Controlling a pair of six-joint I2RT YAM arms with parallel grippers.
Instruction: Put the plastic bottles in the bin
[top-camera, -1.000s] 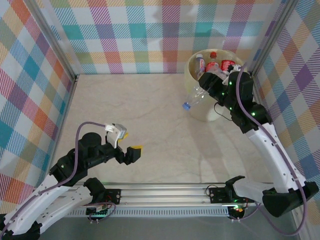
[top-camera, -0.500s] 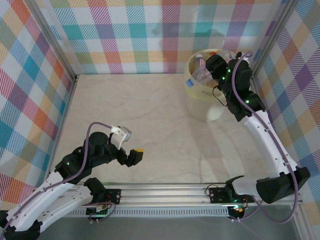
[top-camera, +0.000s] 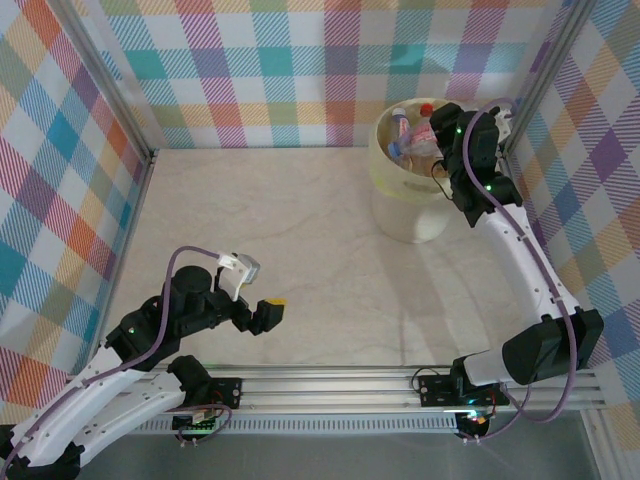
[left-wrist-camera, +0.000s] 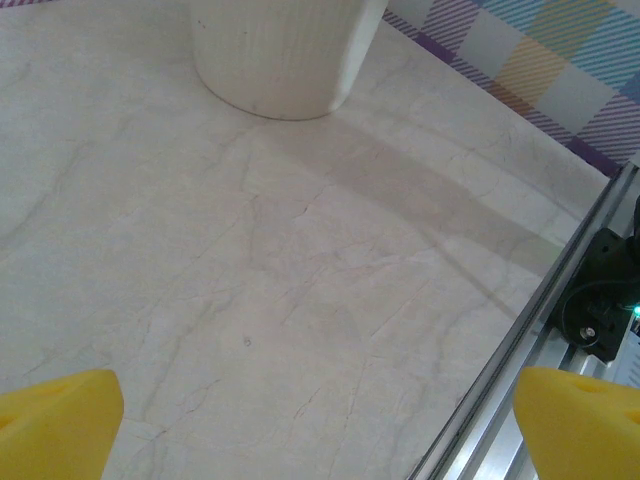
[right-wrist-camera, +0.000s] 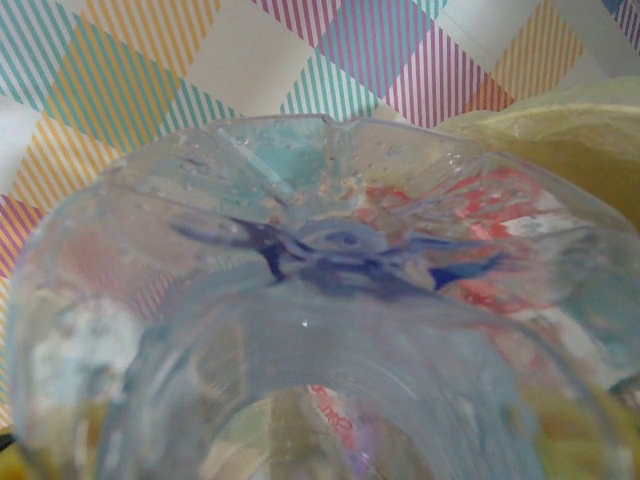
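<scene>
My right gripper (top-camera: 438, 136) hangs over the mouth of the bin (top-camera: 398, 212), a pale yellow bucket at the far right of the table. It is shut on a clear plastic bottle (top-camera: 410, 150) that tilts down into the bin. In the right wrist view the ribbed base of that bottle (right-wrist-camera: 320, 300) looms very close, with red labels showing through it and the bin's rim (right-wrist-camera: 560, 140) behind. Other bottles (top-camera: 425, 114) with red and white caps lie inside the bin. My left gripper (top-camera: 268, 312) hovers at the near left, open, its yellow fingertips (left-wrist-camera: 60, 430) far apart over bare table.
Plaid walls close in the table on three sides, and the bin stands in the far right corner against them. An aluminium rail (top-camera: 330, 385) runs along the near edge and also appears at the edge of the left wrist view (left-wrist-camera: 520, 350). The bin's base (left-wrist-camera: 280, 60) stands ahead of the left gripper.
The right arm has moved the bottle farther over the mouth of the bin. The left arm has stayed nearly in place, still open.
</scene>
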